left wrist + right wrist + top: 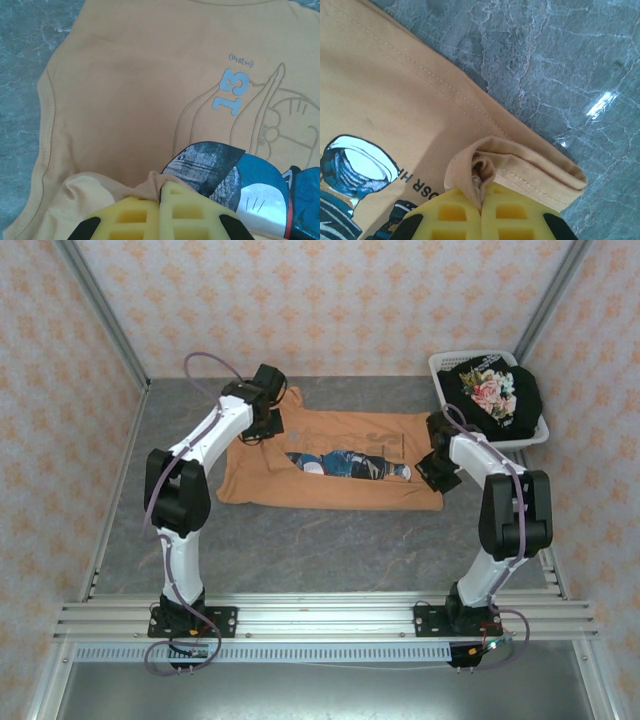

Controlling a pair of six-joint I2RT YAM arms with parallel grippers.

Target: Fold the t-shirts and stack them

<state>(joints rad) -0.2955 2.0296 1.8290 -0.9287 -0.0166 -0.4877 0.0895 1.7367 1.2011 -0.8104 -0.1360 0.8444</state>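
Orange t-shirt lies mid-surface, partly folded, so the print shows only as a strip; left arm hides its far-left corner. Left end effector is pressed together on a pinch of orange cloth, fingers cut off at frame btm. Right end effector same, pinching a hem corner. Black floral t-shirt is bunched in white basket, far right. Surface grey, marble-look; walls pale patterned.

lettering above the 15 on the orange t-shirt is too small to read; its print is cut off at right.
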